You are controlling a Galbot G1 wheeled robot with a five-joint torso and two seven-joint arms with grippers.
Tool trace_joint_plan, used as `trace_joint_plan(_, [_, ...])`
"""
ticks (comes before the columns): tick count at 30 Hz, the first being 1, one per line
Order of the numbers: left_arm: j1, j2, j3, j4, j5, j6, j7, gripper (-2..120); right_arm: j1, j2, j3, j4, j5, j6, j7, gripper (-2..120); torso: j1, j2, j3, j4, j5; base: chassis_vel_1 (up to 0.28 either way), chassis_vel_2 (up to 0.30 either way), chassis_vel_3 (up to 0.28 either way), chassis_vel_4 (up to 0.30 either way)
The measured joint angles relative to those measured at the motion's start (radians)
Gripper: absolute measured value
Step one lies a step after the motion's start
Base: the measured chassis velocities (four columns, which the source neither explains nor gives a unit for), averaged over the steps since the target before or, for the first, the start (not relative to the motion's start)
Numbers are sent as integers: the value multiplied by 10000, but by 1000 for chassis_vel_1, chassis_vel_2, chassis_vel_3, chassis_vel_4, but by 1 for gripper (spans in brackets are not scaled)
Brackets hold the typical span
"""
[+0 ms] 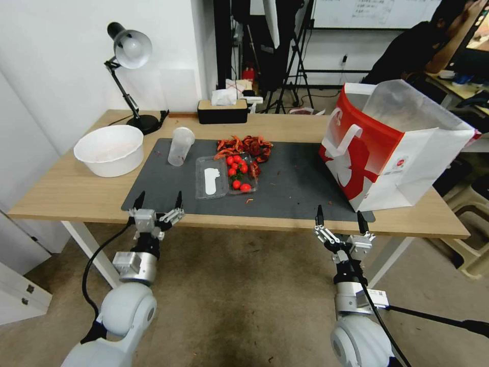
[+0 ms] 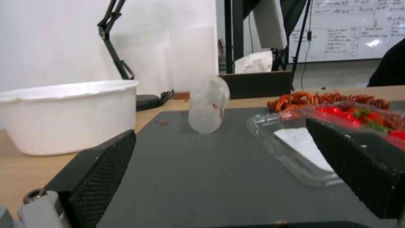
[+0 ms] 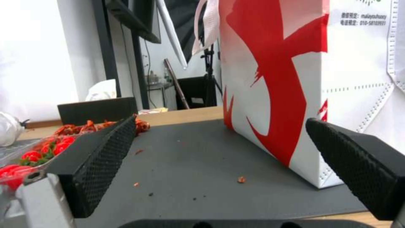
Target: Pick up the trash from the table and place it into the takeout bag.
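Observation:
On the table (image 1: 61, 189) lies a dark grey mat (image 1: 298, 189). Trash on it: a clear plastic cup (image 1: 181, 146) (image 2: 208, 104), an open clear clamshell (image 1: 213, 177) (image 2: 291, 148) with cherry tomatoes (image 1: 238, 171), and a pile of red shell scraps (image 1: 245, 146). A whitish round bowl (image 1: 108, 149) (image 2: 67, 114) stands on the wood at the left. The red and white takeout bag (image 1: 397, 148) (image 3: 274, 79) stands open at the right. My left gripper (image 1: 158, 200) hovers open and empty at the mat's near left corner. My right gripper (image 1: 340, 216) is open and empty at the near edge, in front of the bag.
A black desk lamp (image 1: 130, 56) and a black tissue box (image 1: 222, 110) stand along the table's far edge. Small red crumbs (image 3: 241, 179) dot the mat between the clamshell and the bag. Tripods and stands fill the room behind.

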Motion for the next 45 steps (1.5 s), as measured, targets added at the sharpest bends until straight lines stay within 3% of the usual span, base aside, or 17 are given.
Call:
trace_joint_plan(9, [-236, 138, -19, 132, -11, -65, 104, 100, 35, 50, -126, -37, -48, -12, 0, 100, 2, 1, 0, 0, 0, 0, 0, 0, 0])
trace_joint_plan(14, [-891, 341, 257, 362, -355, 355, 327, 100, 68, 75, -147, -85, -75, -18, 0, 100, 3, 0, 0, -1, -1, 0, 0, 0, 0])
trace_joint_plan(23, [-2560, 988, 646, 1439, -1243, 1032, 921, 100, 202, 78, -294, -197, -128, -98, -3, 100, 3, 0, 1, 2, -1, 0, 0, 0, 0])
trace_joint_plan(25, [-3376, 1268, 865, 1906, -1539, 1341, 1091, 100, 219, 93, -313, -228, -152, -107, -3, 100, 3, 0, 2, -1, -3, 0, 0, 0, 0])
trace_joint_plan(30, [-3859, 1427, 991, 2141, -1746, 1524, 1161, 100, 234, 104, -329, -246, -169, -113, -4, 100, 3, 0, 1, -6, 1, 0, 0, 0, 0])
trace_joint_plan(35, [-5440, 1991, 1579, 3250, -2608, 2283, 1462, 100, 301, 138, -355, -313, -209, -133, -6, 100, 3, -1, 2, 1, -2, 0, 0, 0, 0])
trace_joint_plan(38, [-6741, 2329, 2240, 4004, -3465, 3187, 1614, 100, 350, 151, -337, -362, -215, -147, -6, 100, 3, 0, 2, 0, 2, 0, 0, 0, 0])
trace_joint_plan(40, [-7502, 2349, 2741, 4567, -3673, 3585, 1767, 100, 373, 152, -306, -369, -214, -164, -5, 100, 4, -1, 2, -1, -1, 0, 0, 0, 0])
trace_joint_plan(45, [-8076, 2235, 3134, 5000, -3925, 4090, 1868, 100, 387, 148, -275, -371, -211, -173, -3, 100, 4, -1, 2, 0, 0, 0, 0, 0, 0])
